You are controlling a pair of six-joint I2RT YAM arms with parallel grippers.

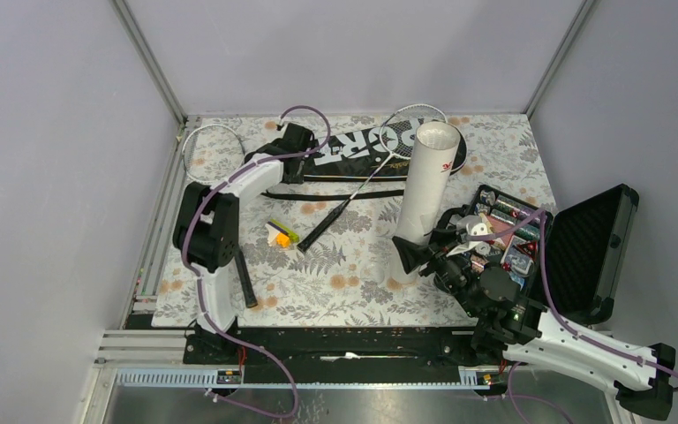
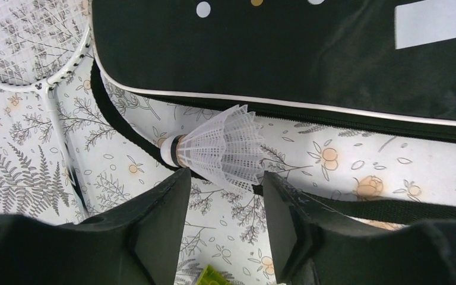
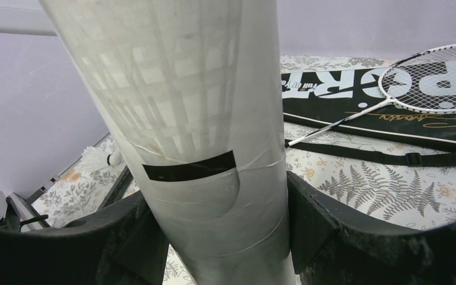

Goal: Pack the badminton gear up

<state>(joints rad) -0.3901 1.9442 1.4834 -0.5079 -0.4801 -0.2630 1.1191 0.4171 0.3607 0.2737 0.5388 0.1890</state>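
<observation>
My right gripper (image 1: 413, 256) is shut on the lower part of the long white tube (image 1: 427, 190), which stands upright; in the right wrist view the tube (image 3: 178, 119) fills the gap between the fingers. My left gripper (image 2: 222, 178) is open and empty, low over the cloth, with a white shuttlecock (image 2: 219, 148) lying just beyond its fingertips beside the black "SPORT" bag (image 2: 285, 53). The bag (image 1: 380, 146) lies at the back, and one racket (image 1: 413, 119) rests its head on it. The second racket (image 1: 212, 141) lies far left. Another shuttlecock (image 3: 98, 157) lies on the cloth.
An open black hard case (image 1: 587, 252) of colourful items stands at the right, close to the right arm. A small yellow, orange and green object (image 1: 281, 234) lies mid-table by a racket handle. The bag's black strap (image 1: 344, 194) runs across the floral cloth.
</observation>
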